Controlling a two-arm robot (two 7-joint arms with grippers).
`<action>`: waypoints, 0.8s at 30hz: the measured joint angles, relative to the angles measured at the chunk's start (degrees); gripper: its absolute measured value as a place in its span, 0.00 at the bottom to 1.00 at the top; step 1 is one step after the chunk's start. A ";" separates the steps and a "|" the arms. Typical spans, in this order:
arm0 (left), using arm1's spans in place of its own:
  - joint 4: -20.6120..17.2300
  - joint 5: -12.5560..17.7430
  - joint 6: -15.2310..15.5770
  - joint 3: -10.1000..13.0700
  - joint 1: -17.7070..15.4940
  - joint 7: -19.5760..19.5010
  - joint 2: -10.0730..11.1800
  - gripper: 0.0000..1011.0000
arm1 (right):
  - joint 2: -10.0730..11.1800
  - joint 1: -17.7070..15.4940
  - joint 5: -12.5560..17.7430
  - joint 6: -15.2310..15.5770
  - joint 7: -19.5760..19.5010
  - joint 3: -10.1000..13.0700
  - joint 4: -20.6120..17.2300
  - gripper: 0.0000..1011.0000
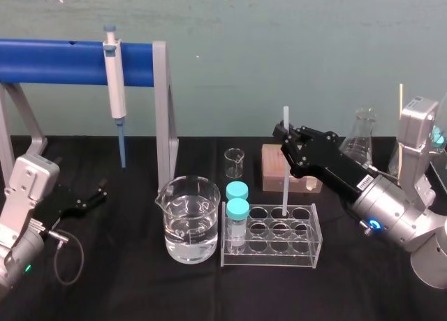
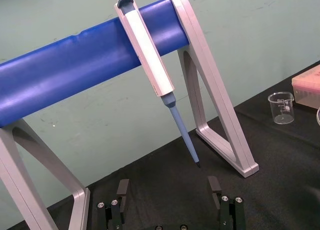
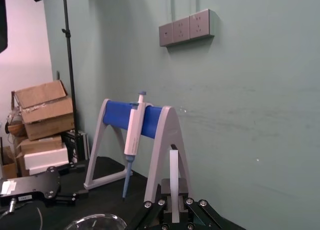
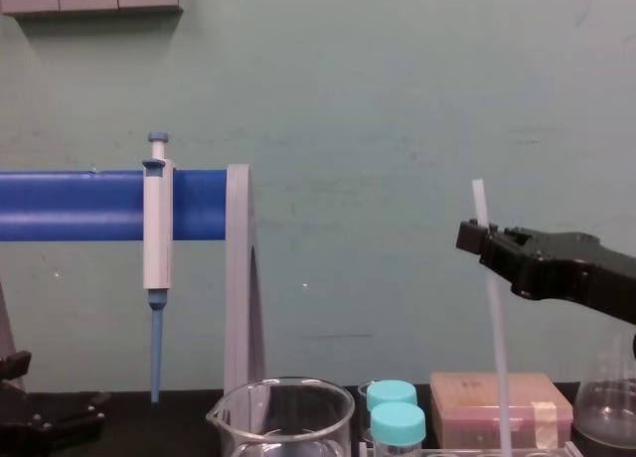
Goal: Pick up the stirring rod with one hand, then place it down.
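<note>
Stirring rod (image 1: 285,181) stood upright in the rack (image 1: 307,255), pinched high between the fingers of your right gripper (image 1: 285,135); you next needed to lower it and let go. Left gripper (image 1: 96,197) idled on the table (image 1: 140,293), fingers spread.

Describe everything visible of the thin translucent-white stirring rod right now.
The stirring rod is thin, straight and translucent-white, glass or plastic by its look, with a blunt top. It stands nearly upright. The black right gripper is shut on it near the upper end, a short length showing above. Its lower end dips into a back-row hole of the clear plastic rack; whether it touches bottom is hidden.
</note>
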 joint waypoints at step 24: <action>0.00 0.00 0.00 0.00 0.00 0.00 0.00 0.99 | -2.81 0.51 -0.19 -0.12 0.15 0.20 5.14 0.07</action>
